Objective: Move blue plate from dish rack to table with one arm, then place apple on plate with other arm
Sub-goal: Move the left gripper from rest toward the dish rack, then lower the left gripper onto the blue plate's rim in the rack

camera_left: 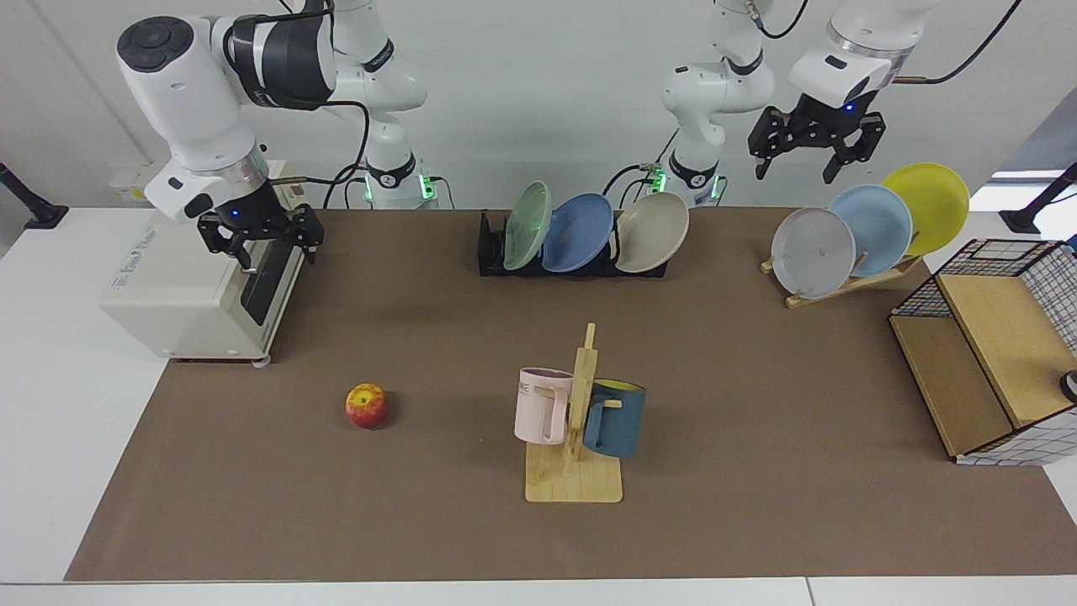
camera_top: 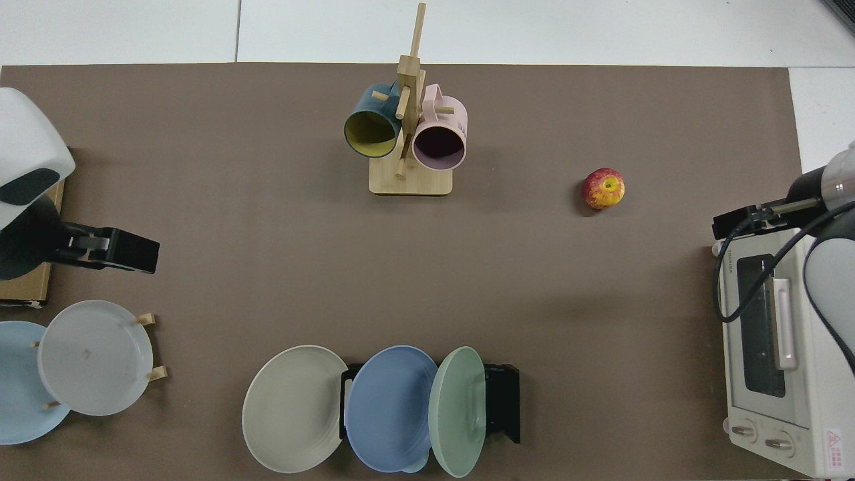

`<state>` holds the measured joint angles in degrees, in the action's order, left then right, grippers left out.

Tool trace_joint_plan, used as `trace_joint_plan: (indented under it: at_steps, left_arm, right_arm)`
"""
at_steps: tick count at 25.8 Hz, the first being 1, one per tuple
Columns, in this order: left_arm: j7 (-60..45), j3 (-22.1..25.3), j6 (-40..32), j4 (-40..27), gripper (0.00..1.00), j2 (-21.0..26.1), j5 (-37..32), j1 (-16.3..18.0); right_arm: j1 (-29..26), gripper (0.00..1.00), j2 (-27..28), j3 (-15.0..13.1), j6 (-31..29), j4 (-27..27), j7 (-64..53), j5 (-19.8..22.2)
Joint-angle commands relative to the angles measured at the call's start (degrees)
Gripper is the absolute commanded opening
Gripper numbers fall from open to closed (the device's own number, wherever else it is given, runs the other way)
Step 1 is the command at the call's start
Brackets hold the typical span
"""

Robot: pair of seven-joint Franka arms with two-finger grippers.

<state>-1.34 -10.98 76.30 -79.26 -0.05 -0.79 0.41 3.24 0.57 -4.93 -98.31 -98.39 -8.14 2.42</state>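
- We see the left end effector (camera_left: pixel 814 156) raised, fingers apart, beside the round white plate (camera_left: pixel 578 233) slotted in the low wooden plate stand (camera_left: pixel 492 252).
- We see the right end effector (camera_left: pixel 262 238) empty, fingers apart, above a white oven (camera_left: pixel 185 295); the small red-yellow apple (camera_left: pixel 367 406) sits away from it on the desk's brown mat (camera_left: pixel 757 471).

White surface (camera_left: pixel 50 404) under a brown mat (camera_left: pixel 421 505)

On the mat: dish rack (camera_left: pixel 492 252); apple (camera_left: pixel 367 406); mug tree (camera_left: pixel 575 480); wooden plate stand (camera_left: pixel 850 282); toaster oven (camera_left: pixel 193 303); wire-sided crate (camera_left: pixel 984 370).
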Motion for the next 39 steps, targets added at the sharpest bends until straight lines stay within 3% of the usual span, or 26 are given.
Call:
trace_joint_plan:
  at_steps: [1, 24, 30, 34, 39]
  left_arm:
    - [0.63, 1.22, 0.16, -3.71, 1.0, -2.85, 0.08, -0.85]
    - [-0.33, 0.17, 0.43, -4.85, 1.0, -3.82, 0.17, -1.55]
    - [0.19, 0.17, 0.87, -10.99, 1.0, -7.68, 3.76, -1.11]
    - [0.19, 0.08, 4.9, -16.97, 1.0, -11.2, 7.11, -0.94]
    - [0.28, -2.99, 9.21, -24.62, 1.0, -14.28, 9.13, -0.59]
  right_arm:
    - [-0.42, 1.0, -0.48, 0.45, -1.36, -1.01, 0.94, 0.92]
    - [-0.42, 1.0, -0.48, 0.45, -1.36, -1.01, 0.94, 0.92]
    - [-0.42, 1.0, -0.48, 0.45, -1.36, -1.01, 0.94, 0.92]
    - [-0.42, 1.0, -0.48, 0.45, -1.36, -1.01, 0.94, 0.92]
    - [-0.42, 1.0, -0.48, 0.54, -1.36, -1.01, 0.94, 0.92]
